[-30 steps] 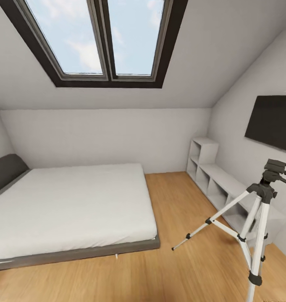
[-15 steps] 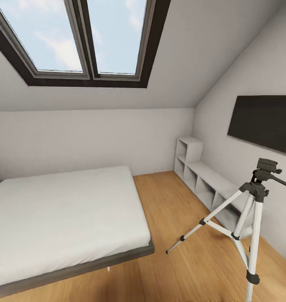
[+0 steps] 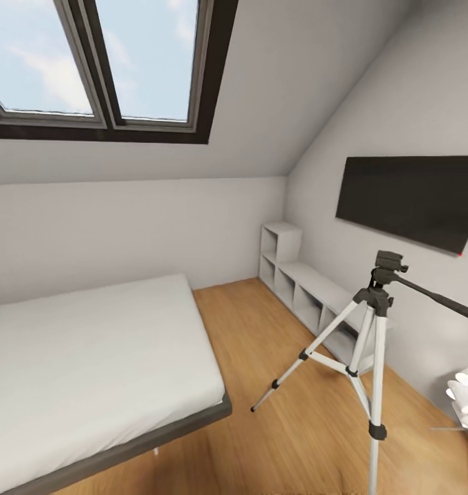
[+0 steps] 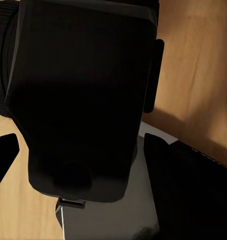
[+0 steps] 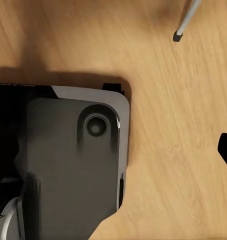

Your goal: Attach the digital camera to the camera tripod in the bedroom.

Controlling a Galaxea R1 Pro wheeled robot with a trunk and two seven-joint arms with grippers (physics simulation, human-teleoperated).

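No writing can be read anywhere. In the head view the tripod (image 3: 372, 344) stands on the wood floor (image 3: 288, 412) toward the room's right side, legs spread, its black head up and its pan handle (image 3: 436, 298) pointing right. Behind it a low white shelf unit (image 3: 299, 289) runs along the right wall, its open cubbies looking empty as far as can be told, with a taller cube stack at the far corner. A flat black screen (image 3: 405, 199) hangs on that wall above the shelf, a tiny red dot at its lower right corner. The bed (image 3: 89, 371), white mattress on a grey frame, fills the left side, its foot edge near the tripod's nearest leg but apart from it. A skylight (image 3: 103, 62) is set in the sloped ceiling. At the right edge a small white lamp (image 3: 467, 395) shows partly.

The left wrist view shows a dark boxy shape (image 4: 83, 95) close to the lens above the floor; whether it is the camera I cannot tell, nor whether the left gripper is open or closed. The right wrist view looks down on the floor, a grey and black robot part (image 5: 73, 165) and one tripod foot (image 5: 178, 36); the right gripper's state cannot be told either
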